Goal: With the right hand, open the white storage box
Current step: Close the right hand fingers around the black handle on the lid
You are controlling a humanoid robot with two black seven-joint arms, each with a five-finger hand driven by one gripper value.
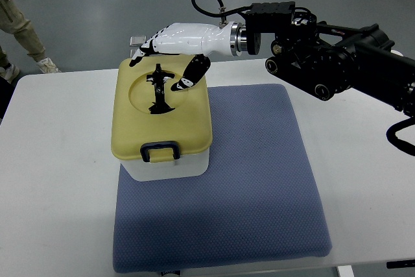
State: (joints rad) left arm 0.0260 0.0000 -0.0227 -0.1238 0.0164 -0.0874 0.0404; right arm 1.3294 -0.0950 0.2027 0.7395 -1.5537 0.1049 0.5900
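One glossy white right hand hovers over yellow lid.

The scene is evenly and brightly lit from above; soft shadows are cast on the desk; focus is sharp.

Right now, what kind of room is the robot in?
Probably a lab or test workshop. A white table stands on a bare grey floor, the right robot hand reaches over a storage box on a blue mat, and a person's leg shows nearby.
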